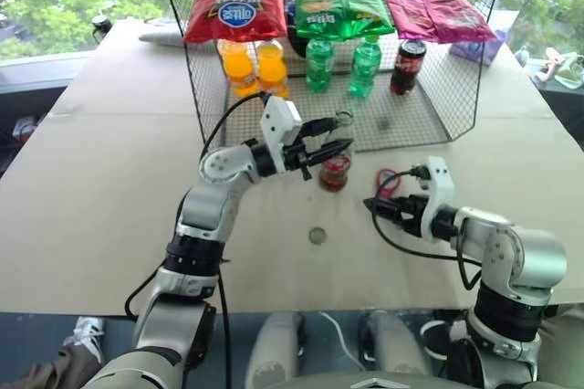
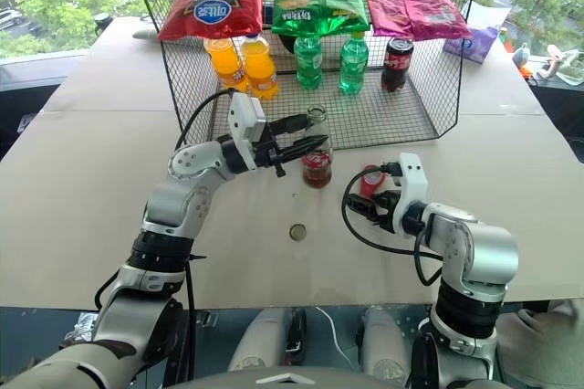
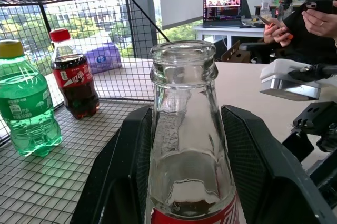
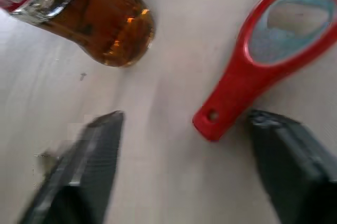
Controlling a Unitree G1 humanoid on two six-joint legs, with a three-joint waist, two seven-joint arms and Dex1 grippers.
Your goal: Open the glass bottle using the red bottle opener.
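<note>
Left tool [image 1: 339, 134] is clamping the glass bottle [image 1: 335, 170] upright on the beige bench [image 1: 119, 179]; right tool [image 4: 184, 166] is gaping over the red bottle opener [image 4: 263, 50] lying beside it, windows behind.

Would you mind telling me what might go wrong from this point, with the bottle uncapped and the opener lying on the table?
1. The glass bottle is uncapped and still holds drink; the left gripper grips its neck, so a tilt or jerk could spill it.
2. The red bottle opener lies right by the open right gripper; withdrawing could knock it toward the bottle.
3. The cap lies loose on the table near the front edge; an arm could sweep it off.
</note>
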